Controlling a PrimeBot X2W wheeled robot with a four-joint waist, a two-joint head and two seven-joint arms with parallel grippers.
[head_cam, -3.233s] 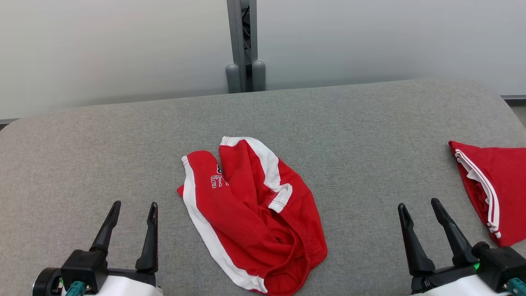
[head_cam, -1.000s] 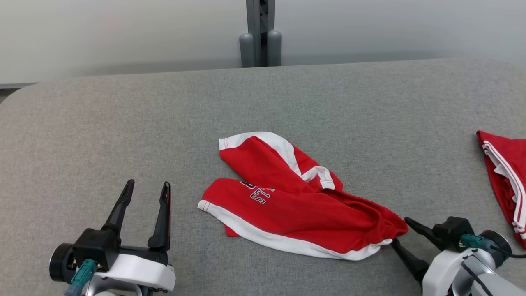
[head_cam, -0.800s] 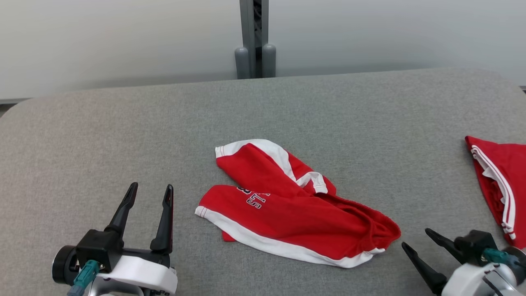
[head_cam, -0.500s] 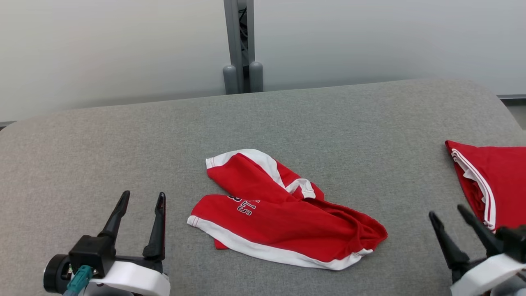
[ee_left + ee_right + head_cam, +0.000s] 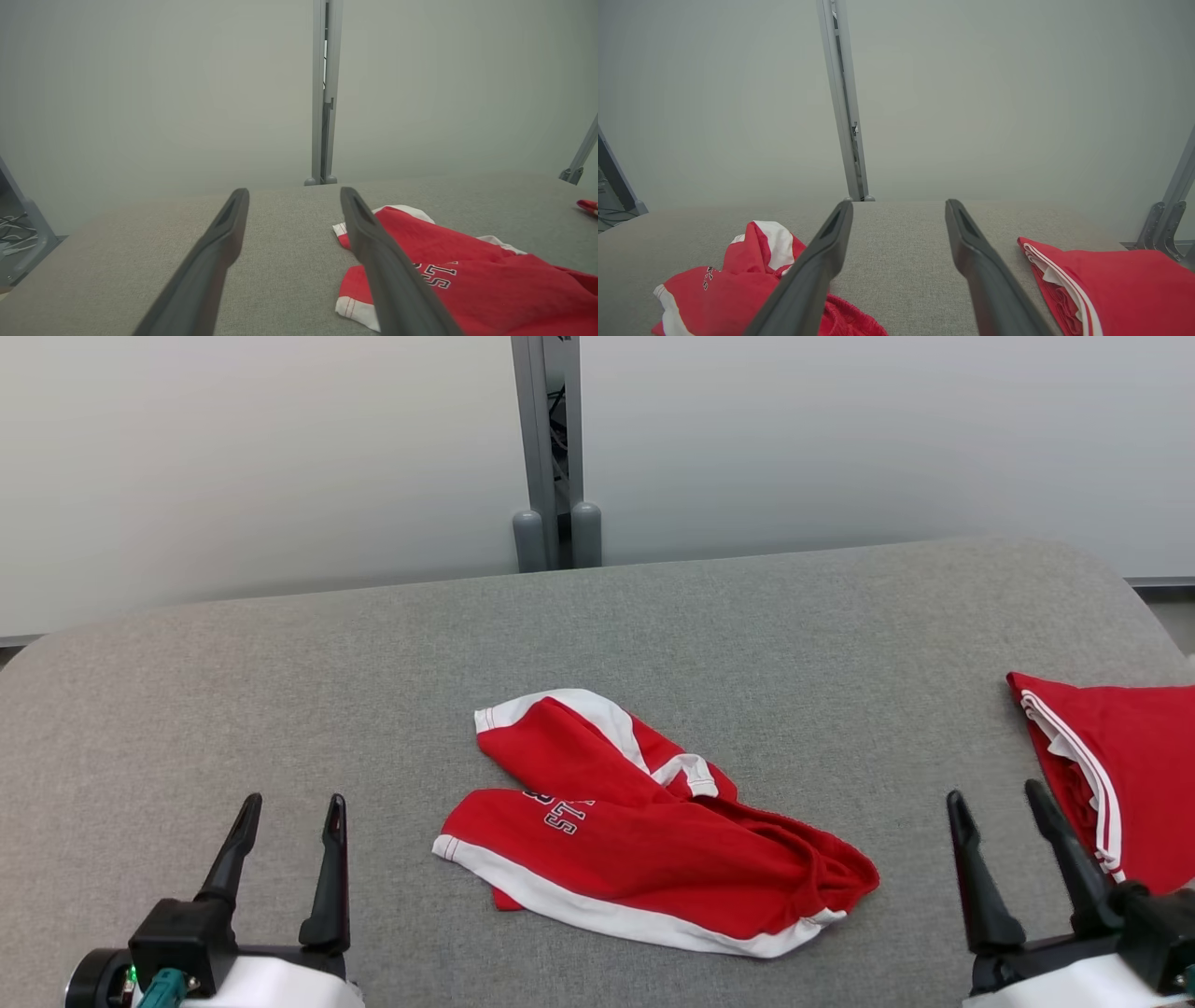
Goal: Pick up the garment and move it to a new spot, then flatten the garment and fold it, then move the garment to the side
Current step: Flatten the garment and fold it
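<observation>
Nearest us, at 7 o'clock, left gripper (image 5: pixel 294 798) hovers well above the bench (image 5: pixel 280 663), jaws wide, empty. At 5 o'clock, right gripper (image 5: pixel 993 791) likewise wide, holding nothing. We judge both parked either side to leave the cloth free and take opposite edges. Mid-bench, between them: garment (image 5: pixel 653 849), red shorts with white trim, crumpled, legs splayed toward 10 o'clock, waistband bunched toward 4 o'clock; not yet flat. Farther, at 3 o'clock, folded red piece (image 5: pixel 1130 756), well apart, probably set aside as finished. At 12 o'clock, grey post (image 5: pixel 551 448) behind the bench.
</observation>
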